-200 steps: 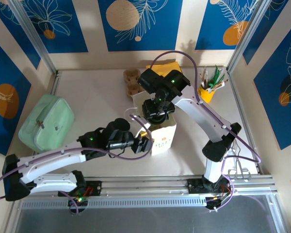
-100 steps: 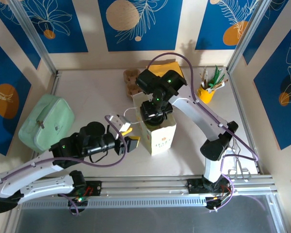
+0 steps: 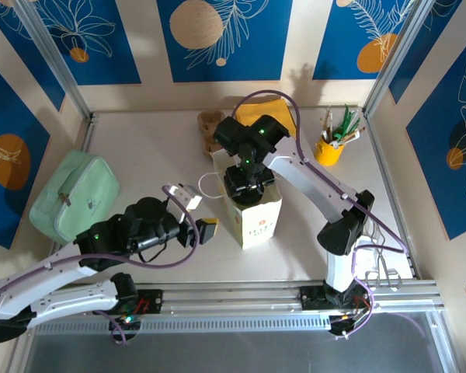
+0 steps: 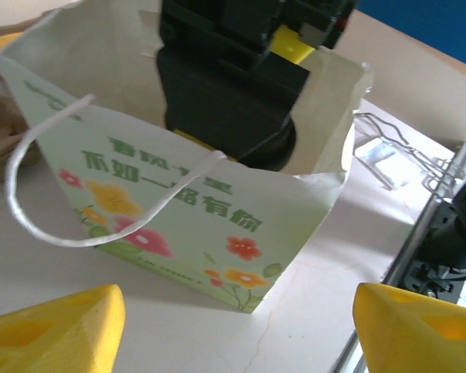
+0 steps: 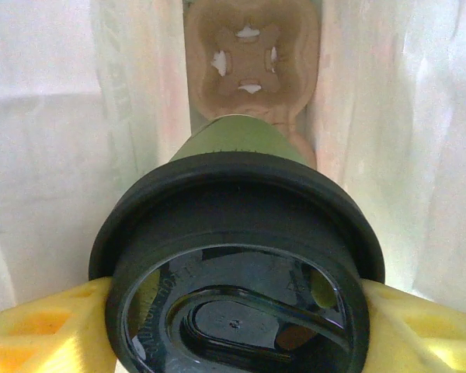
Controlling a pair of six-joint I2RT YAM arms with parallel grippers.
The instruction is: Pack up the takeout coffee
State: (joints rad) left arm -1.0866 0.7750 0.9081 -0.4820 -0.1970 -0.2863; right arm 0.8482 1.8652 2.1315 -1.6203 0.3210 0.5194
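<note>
The takeout coffee (image 5: 237, 225), a paper cup with a round black lid, stands inside the flowered paper bag (image 3: 261, 221), and my right gripper (image 5: 237, 315) is open around its lid rim. Its yellow fingers (image 5: 39, 326) are on both sides. Below the cup, a brown cardboard cup carrier (image 5: 252, 47) lies on the bag's bottom. From above, the right gripper (image 3: 248, 180) reaches down into the bag's mouth and hides the cup. My left gripper (image 3: 206, 231) stands open just left of the bag (image 4: 179, 210), holding nothing. Its yellow fingertips (image 4: 54, 326) are spread wide over bare table.
A mint-green pouch (image 3: 74, 194) lies at the left. Brown cup carriers (image 3: 210, 128) and a yellow sheet (image 3: 278, 109) sit behind the bag. A yellow cup of utensils (image 3: 331, 148) stands at the back right. A wire rack (image 4: 396, 151) lies near the right arm's base.
My left gripper has drawn back to the left, away from the bag's edge, and its jaws have widened. The right gripper has stayed in the bag with the cup.
</note>
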